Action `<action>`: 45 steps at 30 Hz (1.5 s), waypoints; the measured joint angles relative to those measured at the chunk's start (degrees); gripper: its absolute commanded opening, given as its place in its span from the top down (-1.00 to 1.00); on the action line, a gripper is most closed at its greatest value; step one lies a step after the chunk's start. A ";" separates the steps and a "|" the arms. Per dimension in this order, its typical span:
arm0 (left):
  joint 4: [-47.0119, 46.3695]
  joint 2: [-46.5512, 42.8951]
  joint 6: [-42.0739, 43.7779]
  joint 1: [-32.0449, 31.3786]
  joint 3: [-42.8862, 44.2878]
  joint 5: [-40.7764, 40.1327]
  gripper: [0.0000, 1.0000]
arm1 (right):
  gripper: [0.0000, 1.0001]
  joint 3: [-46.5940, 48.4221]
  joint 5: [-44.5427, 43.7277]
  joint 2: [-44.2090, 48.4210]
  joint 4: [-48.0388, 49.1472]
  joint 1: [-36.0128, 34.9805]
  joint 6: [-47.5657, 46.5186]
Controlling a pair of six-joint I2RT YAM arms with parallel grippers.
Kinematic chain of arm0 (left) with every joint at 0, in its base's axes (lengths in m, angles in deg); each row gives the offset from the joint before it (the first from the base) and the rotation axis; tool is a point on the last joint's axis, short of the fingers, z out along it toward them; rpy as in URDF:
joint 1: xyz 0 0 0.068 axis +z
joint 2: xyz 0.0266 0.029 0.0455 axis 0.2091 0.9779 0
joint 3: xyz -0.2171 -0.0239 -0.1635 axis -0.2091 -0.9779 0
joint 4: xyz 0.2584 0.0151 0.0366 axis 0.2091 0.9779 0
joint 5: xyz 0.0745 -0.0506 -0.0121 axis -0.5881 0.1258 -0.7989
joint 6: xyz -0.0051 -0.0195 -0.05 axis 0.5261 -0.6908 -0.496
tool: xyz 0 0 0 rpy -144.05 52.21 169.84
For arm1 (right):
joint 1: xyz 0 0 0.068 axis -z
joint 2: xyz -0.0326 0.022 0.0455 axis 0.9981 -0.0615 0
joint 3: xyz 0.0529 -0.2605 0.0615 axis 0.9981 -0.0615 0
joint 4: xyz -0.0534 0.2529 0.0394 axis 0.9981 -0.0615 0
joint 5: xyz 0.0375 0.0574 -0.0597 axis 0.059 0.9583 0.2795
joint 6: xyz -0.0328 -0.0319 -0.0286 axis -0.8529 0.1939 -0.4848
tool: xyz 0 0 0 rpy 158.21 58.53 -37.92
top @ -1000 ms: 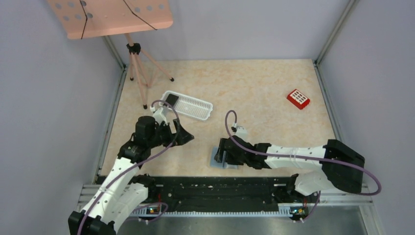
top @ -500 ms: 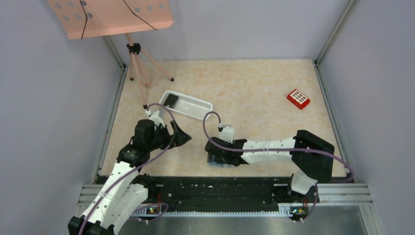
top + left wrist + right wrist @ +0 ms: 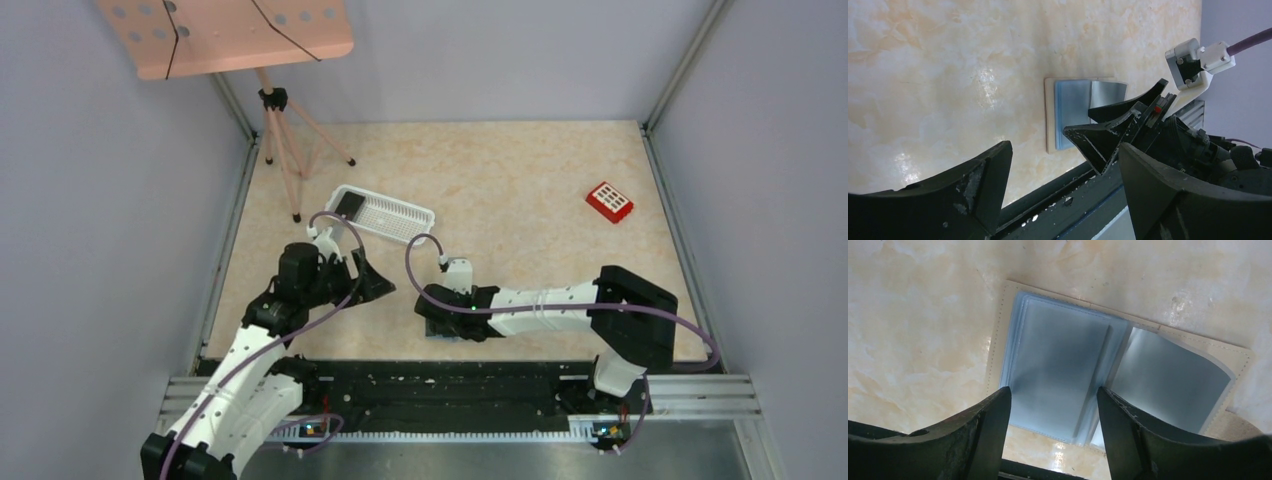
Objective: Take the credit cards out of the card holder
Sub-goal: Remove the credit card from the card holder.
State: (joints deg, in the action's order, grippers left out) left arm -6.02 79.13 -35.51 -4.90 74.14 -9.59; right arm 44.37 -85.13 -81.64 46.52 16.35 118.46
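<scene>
Hovering over the card holder (image 3: 1058, 360), my right gripper (image 3: 1052, 395) has its fingers spread, one at each side of the blue half, clamping nothing. I cannot tell whether the tips touch it. The holder lies unfolded on the desk (image 3: 520, 180), close to the near edge, and its pale grey leaf curls upward. A second ago this gripper sat over the holder's right end with my elbow stretched far out to the right. Since then it has slid left across the holder, and the elbow has folded in.

Left of the holder, my left gripper (image 3: 1063, 160) is spread wide and empty, facing it, about where it was before. Beyond the holder stands the white slotted basket (image 3: 385, 215), and well beyond to the right the red box (image 3: 609, 201). Neither has moved.
</scene>
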 measured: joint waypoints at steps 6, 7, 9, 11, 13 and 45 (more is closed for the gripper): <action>-2.40 0.68 -0.07 0.00 -2.75 2.23 -0.66 | -0.38 1.07 -0.13 -0.87 -0.37 -0.26 -0.46; -2.71 0.68 -0.20 0.00 -3.45 2.34 -0.66 | -0.37 1.44 -0.17 -1.14 -0.79 -0.28 -0.59; -3.04 0.68 -0.44 0.00 -4.39 2.38 -0.66 | -0.31 2.27 -0.26 -1.81 -1.64 -0.37 -0.85; -3.28 0.68 -0.50 0.00 -4.96 2.38 -0.64 | -0.21 3.04 -0.46 -2.51 -2.60 -0.42 -1.05; -3.61 0.68 -0.50 0.00 -5.22 2.43 -0.62 | -0.12 3.58 -0.87 -2.93 -3.56 -0.50 -1.36; -18.78 9.09 -4.57 -3.15 -11.06 9.79 -0.11 | 0.12 -29.29 9.09 15.30 40.52 4.76 -4.83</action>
State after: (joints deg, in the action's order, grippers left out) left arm -24.80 88.23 -40.08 -8.05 63.08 0.20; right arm 15.08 -76.03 -66.34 87.05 21.11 113.63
